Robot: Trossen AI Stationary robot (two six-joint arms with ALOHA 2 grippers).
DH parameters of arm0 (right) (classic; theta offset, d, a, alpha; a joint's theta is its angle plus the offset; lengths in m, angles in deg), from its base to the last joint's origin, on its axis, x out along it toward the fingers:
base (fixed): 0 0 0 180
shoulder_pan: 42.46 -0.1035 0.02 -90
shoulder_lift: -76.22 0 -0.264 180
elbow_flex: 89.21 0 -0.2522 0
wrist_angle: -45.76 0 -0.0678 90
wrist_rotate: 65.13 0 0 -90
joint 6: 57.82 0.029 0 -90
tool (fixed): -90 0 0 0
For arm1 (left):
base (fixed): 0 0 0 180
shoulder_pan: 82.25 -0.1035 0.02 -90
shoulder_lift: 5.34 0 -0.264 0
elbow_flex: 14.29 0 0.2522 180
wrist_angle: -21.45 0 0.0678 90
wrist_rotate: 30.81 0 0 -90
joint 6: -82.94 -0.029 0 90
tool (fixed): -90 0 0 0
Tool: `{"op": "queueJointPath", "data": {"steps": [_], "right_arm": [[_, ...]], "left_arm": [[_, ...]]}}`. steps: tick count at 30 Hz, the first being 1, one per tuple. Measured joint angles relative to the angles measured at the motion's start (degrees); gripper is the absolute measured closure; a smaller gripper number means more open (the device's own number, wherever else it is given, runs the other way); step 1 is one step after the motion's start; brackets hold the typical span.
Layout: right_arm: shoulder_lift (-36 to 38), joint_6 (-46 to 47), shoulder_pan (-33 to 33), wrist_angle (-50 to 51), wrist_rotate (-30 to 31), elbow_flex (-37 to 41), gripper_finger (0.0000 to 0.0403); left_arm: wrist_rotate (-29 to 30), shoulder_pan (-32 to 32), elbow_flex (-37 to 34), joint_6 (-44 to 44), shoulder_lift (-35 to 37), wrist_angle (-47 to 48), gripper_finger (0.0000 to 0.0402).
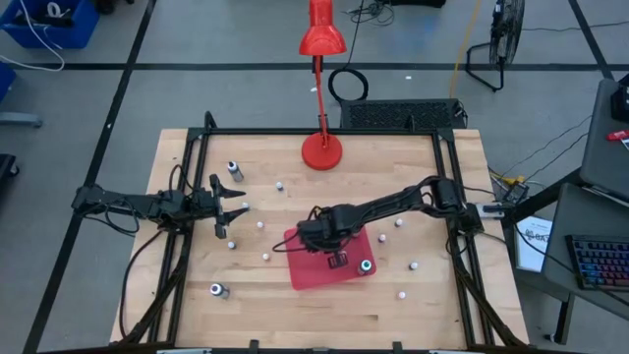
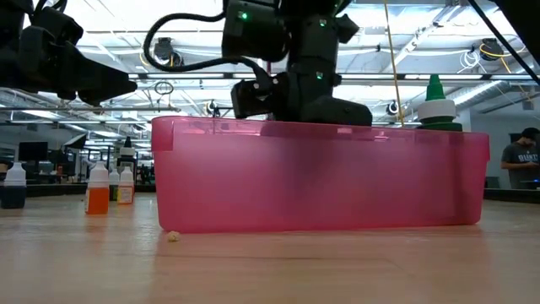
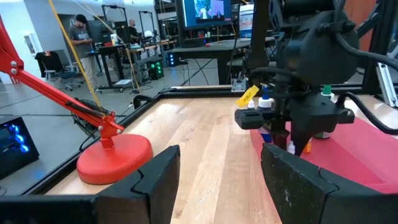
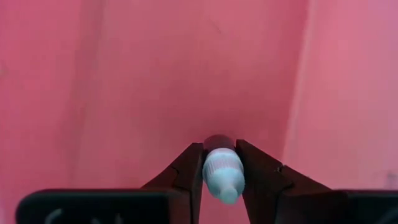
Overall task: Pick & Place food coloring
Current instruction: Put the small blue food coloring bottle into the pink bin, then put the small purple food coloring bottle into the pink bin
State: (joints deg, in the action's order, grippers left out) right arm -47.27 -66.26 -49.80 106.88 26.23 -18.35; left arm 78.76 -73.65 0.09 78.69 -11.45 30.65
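Observation:
My right gripper (image 1: 316, 242) is inside the red tray (image 1: 307, 273), shut on a tiny white bottle (image 4: 222, 169) with red liquid. A grey vial with a teal top (image 1: 366, 265) and a dark one (image 1: 337, 259) stand in the tray. Several tiny white bottles stand scattered on the table, such as one to the left (image 1: 260, 224) and one to the right (image 1: 414, 265). Grey vials stand at the far left (image 1: 234, 169) and near left (image 1: 217, 290). My left gripper (image 1: 236, 208) waits open at the table's left side. My right gripper pinches the tiny bottle by its white shoulder (image 4: 217, 163) between the two fingers (image 4: 193, 163). The fingers come from above, pointing down. The bottle stands upright with its nozzle toward the wrist. Whether its red base (image 4: 220, 140) touches the tray floor, I cannot tell.
A red desk lamp stands on its round base (image 1: 322, 150) at the table's far edge. In the low view the tray's translucent wall (image 2: 321, 177) hides the right fingertips, and a green-capped bottle (image 2: 434, 105) rises behind it. Bare wood lies along the near edge.

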Motion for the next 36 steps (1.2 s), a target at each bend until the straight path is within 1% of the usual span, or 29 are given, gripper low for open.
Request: {"op": "queueJointPath", "data": {"steps": [3,6,14,22,25,29,33,36], "right_arm": [[0.3,-0.2,0.3,-2.4,0.0,2.2,0.0331],[0.5,-0.2,0.4,-2.7,0.0,2.5,0.0332],[1.5,0.3,0.2,-3.9,0.0,3.0,0.0306],[4.1,1.7,-0.6,-3.5,0.0,3.0,0.0291],[6.2,2.6,-1.2,-2.6,0.0,2.9,0.0289],[10.8,7.6,-2.2,0.4,0.0,2.9,0.0292],[17.1,13.5,-3.3,6.4,0.0,2.8,0.0297],[21.7,20.1,-4.1,12.9,0.1,2.8,0.0297]], "left_arm": [[0.0,0.0,0.0,0.0,0.0,0.0,0.0176],[0.0,0.0,0.0,0.0,0.0,0.0,0.0176],[0.0,0.0,0.0,0.0,0.0,0.0,0.0176],[0.0,0.0,0.0,0.0,0.0,0.0,0.0176],[0.0,0.0,0.0,0.0,0.0,0.0,0.0176],[0.0,0.0,0.0,0.0,0.0,0.0,0.0176],[0.0,0.0,0.0,0.0,0.0,0.0,0.0176],[0.0,0.0,0.0,0.0,0.0,0.0,0.0176]]}}
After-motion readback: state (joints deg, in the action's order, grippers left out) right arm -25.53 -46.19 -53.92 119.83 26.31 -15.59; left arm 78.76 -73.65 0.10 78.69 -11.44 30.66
